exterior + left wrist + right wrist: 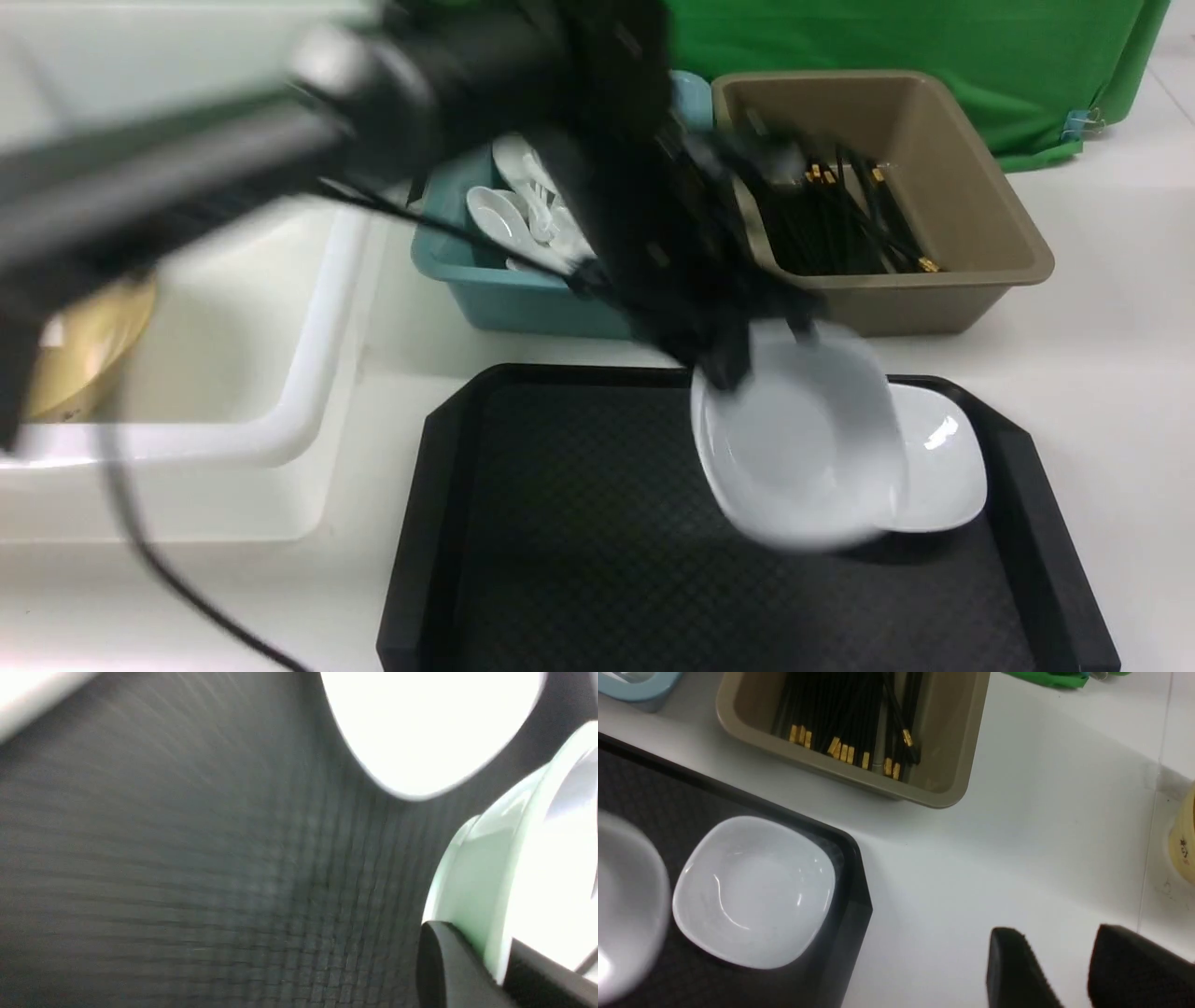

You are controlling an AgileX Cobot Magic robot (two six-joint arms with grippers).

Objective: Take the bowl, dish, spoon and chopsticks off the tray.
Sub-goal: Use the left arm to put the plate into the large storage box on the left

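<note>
Dish (803,439) pinched by its rim in closed left fingers (448,970), held up over tray (560,523); second dish (943,457) lying on tray's right end. Right fingers (1017,970) half apart, empty, above desk (971,858). Step: removing dish. Next: carry clear of tray, release.

This looks like a robot test setup arranged as a canteen dish-return station. A plain white desk (1102,308) carries a black tray (560,523) beneath the left gripper (733,369), which holds a white dish (803,448). Just beyond the gripper stand sorting bins: a teal bin (523,299) of white spoons (499,219) and a tan bin (980,215) of black chopsticks (840,224). Off to the gripper's left sits a white tub (308,373) with a yellow bowl (84,350) inside. A green cloth (934,47), with a binder clip (1083,121) at its edge, hangs as a backdrop behind the bins.
</note>
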